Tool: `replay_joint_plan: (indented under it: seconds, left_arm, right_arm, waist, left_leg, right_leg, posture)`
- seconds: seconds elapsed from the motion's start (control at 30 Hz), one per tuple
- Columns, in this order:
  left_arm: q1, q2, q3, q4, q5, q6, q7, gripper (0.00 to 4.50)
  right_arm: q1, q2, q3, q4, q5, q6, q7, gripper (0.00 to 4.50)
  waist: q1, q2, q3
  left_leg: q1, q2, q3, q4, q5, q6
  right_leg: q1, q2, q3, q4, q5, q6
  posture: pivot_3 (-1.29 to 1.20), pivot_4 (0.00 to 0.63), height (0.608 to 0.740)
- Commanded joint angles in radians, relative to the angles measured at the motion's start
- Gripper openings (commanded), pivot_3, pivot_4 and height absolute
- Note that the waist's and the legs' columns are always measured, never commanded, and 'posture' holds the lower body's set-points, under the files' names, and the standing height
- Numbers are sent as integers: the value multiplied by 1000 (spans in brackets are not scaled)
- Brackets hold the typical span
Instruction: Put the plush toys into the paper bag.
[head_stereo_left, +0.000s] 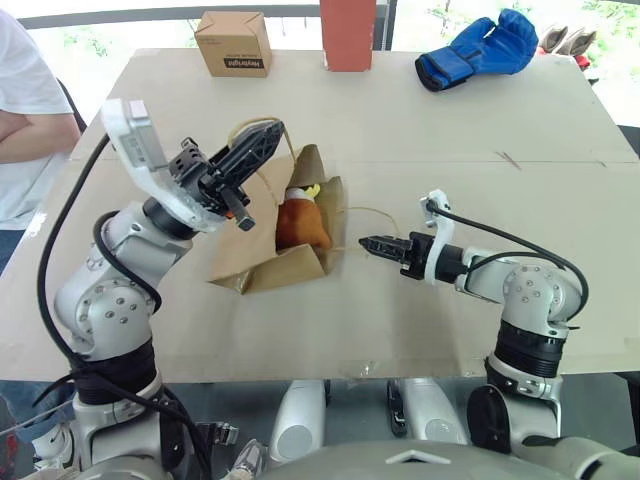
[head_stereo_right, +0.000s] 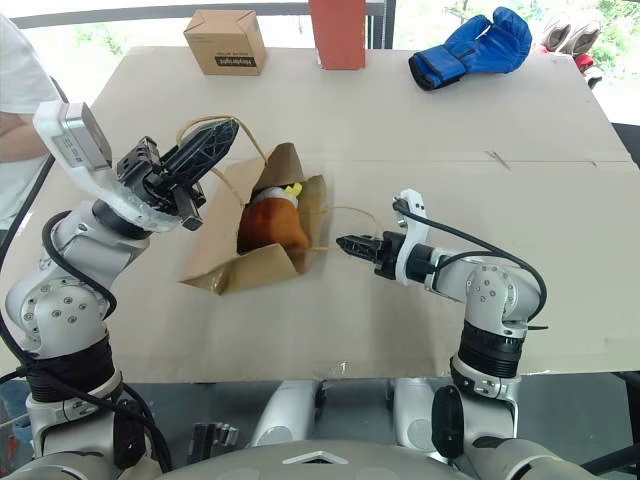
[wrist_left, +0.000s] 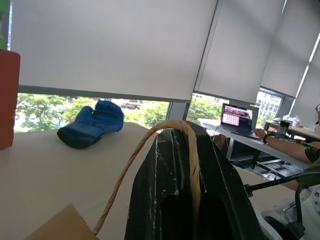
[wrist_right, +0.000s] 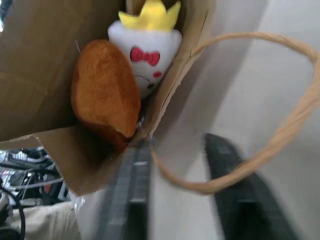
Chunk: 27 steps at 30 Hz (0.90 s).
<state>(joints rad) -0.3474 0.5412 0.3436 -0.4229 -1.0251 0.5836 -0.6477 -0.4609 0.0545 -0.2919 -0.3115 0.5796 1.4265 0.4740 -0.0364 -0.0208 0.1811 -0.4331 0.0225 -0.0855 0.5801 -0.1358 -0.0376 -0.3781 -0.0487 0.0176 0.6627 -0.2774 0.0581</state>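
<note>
Brown paper bag (head_stereo_left: 275, 262): lies on its side on your table (head_stereo_left: 520, 190), mouth toward the robot's right arm, upper edge lifted.
Handle, lifted: twisted paper loop (wrist_left: 150, 160) runs over the left gripper (head_stereo_left: 250, 150); its jaws are pressed together, pinching that loop and holding it above the table.
Handle, loose: second loop (wrist_right: 280, 135) sticks out above the table just outside the bag mouth.
Brown plush (wrist_right: 105, 95): inside the bag, near the mouth, resting on the lower wall.
White plush (wrist_right: 147, 60): inside the bag, touching the brown one, deeper in; you see its white body with red marks and the yellow crown.
Right gripper (head_stereo_left: 372, 243): low over the table, just beside the bag mouth, pointing into it. Jaws look apart in the right wrist view, one on each side of the loose loop; seen from the head they read as closed. Holding nothing.
Far edge: blue boxing glove (head_stereo_left: 480, 48), small cardboard box (head_stereo_left: 233, 43), red block (head_stereo_left: 348, 33), all well apart from the bag.
Left margin: a person's arm in a white sleeve (head_stereo_left: 25, 120).
</note>
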Motion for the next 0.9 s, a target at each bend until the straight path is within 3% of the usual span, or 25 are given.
replay_joint_plan:
  seconds: [0.03, 0.2, 0.5, 0.63, 0.73, 0.8, 0.9]
  left_arm:
    - [-11, -3, 9, -37, -14, -25, 11, 0]
    - [-47, -1, 1, 9, 7, -39, -10, 0]
    - [-291, 70, -41, 314, 146, -112, -175, 0]
    - [-344, 109, -237, 551, 403, -193, -276, 0]
    - [-364, 80, -241, 602, 404, -179, -297, 0]
    - [-348, 107, -234, 574, 380, -122, -342, 687]
    - [-298, 160, -180, 525, 324, -39, -384, 1975]
  right_arm:
    - [-10, 8, -19, -35, 70, -140, 29, 33]
    - [-83, 6, -74, -77, 187, -243, 17, 33]
    - [-368, -52, -90, -143, 357, -287, -134, 33]
    - [-275, -161, 31, -167, 232, -307, -189, 33]
    - [-218, -211, 83, -189, 189, -357, -203, 33]
    - [-189, -236, 87, -221, 198, -360, -205, 538]
    - [-128, -305, 83, -287, 255, -321, -170, 1863]
  waist:
    - [-1, 0, 0]
    - [-2, 1, 1]
    - [-2, 1, 1]
    - [1, 1, 0]
    - [-1, 1, 1]
    - [-8, 1, 1]
    - [-12, 1, 1]
  left_leg:
    - [0, 0, 0, 0, 0, 0]
    - [0, 0, 0, 0, 0, 0]
    - [0, 0, 0, -1, 0, 0]
    - [0, 0, -1, -2, 0, 0]
    - [-1, -1, 0, -2, 0, 1]
    - [-5, 0, 0, -2, 0, 1]
    - [-6, 1, 1, -2, 0, 1]
  right_leg:
    - [0, 0, 0, 0, 0, 0]
    - [0, 0, 0, 0, 0, 0]
    - [0, 0, 0, 0, 0, 0]
    - [-1, 0, -1, -1, 0, 0]
    - [-1, 0, 0, -1, 0, 0]
    - [-6, 0, 1, 0, 0, 0]
    - [-9, 1, 1, 1, 0, 0]
  posture:
    - [0, 150, 740]
    - [0, 150, 740]
    - [0, 150, 740]
    - [0, 150, 740]
    - [0, 150, 740]
    - [0, 150, 740]
    - [0, 150, 740]
